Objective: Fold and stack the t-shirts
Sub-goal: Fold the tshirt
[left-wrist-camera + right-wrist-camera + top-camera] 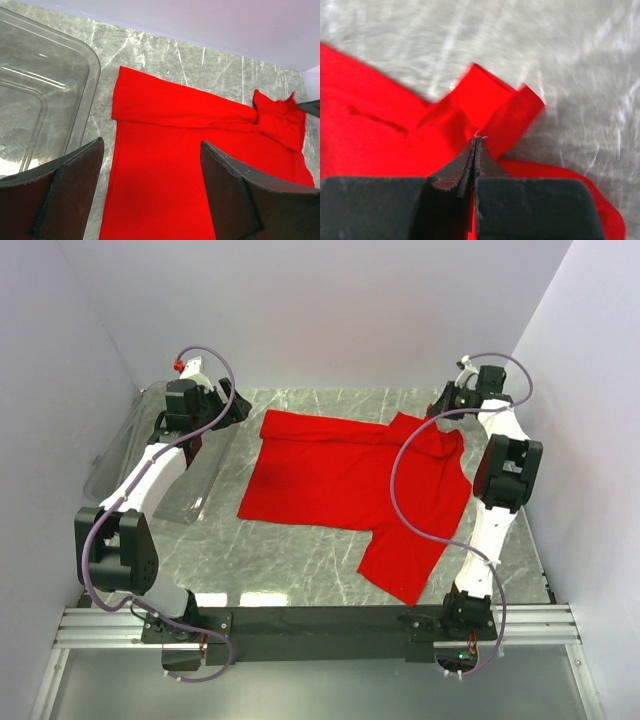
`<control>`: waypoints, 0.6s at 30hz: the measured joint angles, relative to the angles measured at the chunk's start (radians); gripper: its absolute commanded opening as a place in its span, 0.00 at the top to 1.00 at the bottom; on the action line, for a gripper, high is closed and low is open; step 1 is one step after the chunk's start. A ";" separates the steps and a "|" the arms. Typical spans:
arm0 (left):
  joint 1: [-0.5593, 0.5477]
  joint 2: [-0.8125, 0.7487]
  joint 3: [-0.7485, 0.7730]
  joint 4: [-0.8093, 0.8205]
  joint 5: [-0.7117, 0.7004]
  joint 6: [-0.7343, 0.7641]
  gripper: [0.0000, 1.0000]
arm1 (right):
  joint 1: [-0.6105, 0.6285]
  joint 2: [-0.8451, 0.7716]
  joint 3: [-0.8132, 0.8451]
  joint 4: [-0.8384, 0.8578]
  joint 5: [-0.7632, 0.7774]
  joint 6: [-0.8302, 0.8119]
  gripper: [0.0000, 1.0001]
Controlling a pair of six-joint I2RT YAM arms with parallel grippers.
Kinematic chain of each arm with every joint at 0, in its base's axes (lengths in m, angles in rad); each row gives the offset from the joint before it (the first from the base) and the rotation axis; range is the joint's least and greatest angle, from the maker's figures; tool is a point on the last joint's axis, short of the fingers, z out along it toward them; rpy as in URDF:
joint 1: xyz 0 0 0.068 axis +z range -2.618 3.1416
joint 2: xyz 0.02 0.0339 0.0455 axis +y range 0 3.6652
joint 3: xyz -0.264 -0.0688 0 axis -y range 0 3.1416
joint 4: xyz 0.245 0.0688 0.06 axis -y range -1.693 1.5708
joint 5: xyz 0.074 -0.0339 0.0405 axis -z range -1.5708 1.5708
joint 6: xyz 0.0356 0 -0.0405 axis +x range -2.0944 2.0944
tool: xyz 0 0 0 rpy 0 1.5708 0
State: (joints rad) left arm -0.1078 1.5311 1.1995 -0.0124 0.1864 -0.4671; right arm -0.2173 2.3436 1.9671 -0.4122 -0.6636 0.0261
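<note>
Right gripper [477,141] is closed tight, tips together, on what looks like the edge of the far-right sleeve of the red t-shirt [340,480]; the cloth peaks up in a little tent just ahead of my fingertips. The shirt itself lies spread across the middle of the marble table [290,565], its other sleeve poking toward the near edge, and a band along its far side lies doubled over.

Left gripper [151,192] hangs wide open with nothing in it, above the shirt's left end, just beside the clear plastic bin [94,65].

To my eye the job here is to fold that sleeve inward. I'd lift only enough to clear the cloth beneath, carry it left and near in a low arc, and lay it flat so the crease runs straight. If the pinch holds just a thread of hem it may slip, so go slowly. The left hand could press the body down to stop it dragging.

Room: the right wall and far wall sit close to my right arm, so all travel goes inward. Bare marble lies open on the near-left; the bin crowds the far-left corner
</note>
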 measured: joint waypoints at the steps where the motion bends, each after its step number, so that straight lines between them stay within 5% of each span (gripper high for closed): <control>1: 0.000 0.000 0.000 0.000 0.000 0.000 0.17 | -0.002 -0.022 -0.013 0.010 -0.022 -0.016 1.00; 10: 0.000 0.000 0.000 0.000 0.000 0.000 0.17 | -0.002 -0.150 -0.087 0.000 -0.175 -0.274 1.00; 18: 0.000 0.000 0.000 0.001 0.001 -0.002 0.18 | -0.001 -0.274 -0.216 -0.338 -0.245 -0.909 1.00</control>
State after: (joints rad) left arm -0.1078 1.5311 1.1995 -0.0116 0.1871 -0.4686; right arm -0.2184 2.0697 1.7515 -0.7502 -0.9085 -0.8829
